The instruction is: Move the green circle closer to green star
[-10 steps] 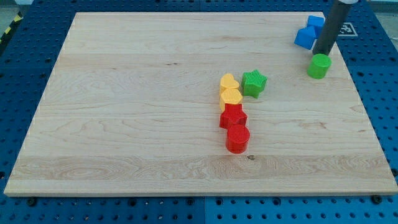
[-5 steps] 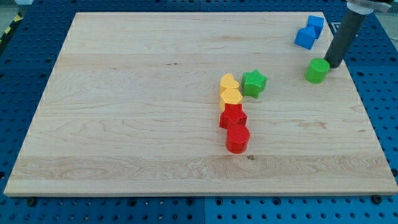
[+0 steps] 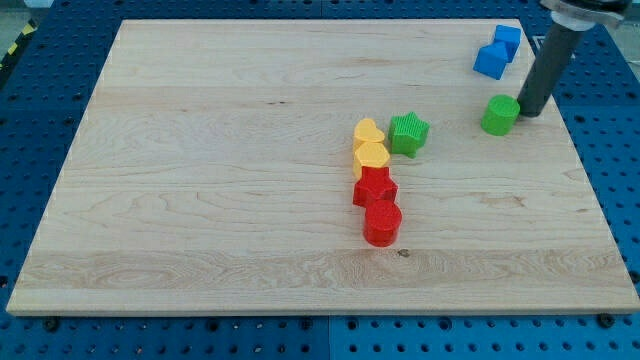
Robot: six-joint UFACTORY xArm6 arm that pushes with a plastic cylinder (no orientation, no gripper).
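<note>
The green circle (image 3: 500,114) is a short cylinder near the board's right side, towards the view's top. The green star (image 3: 408,133) lies to its left, near the board's middle, with a gap between them. My tip (image 3: 528,113) is down on the board right beside the green circle, on its right side. The dark rod rises from there towards the view's top right.
Two blue blocks (image 3: 497,52) sit at the view's top right, above the green circle. Two yellow blocks (image 3: 370,146), a red star (image 3: 374,187) and a red cylinder (image 3: 382,222) form a column just left of and below the green star.
My tip went from above the green circle round to its right side, then pushed left. The green circle slid a little left towards the green star.
</note>
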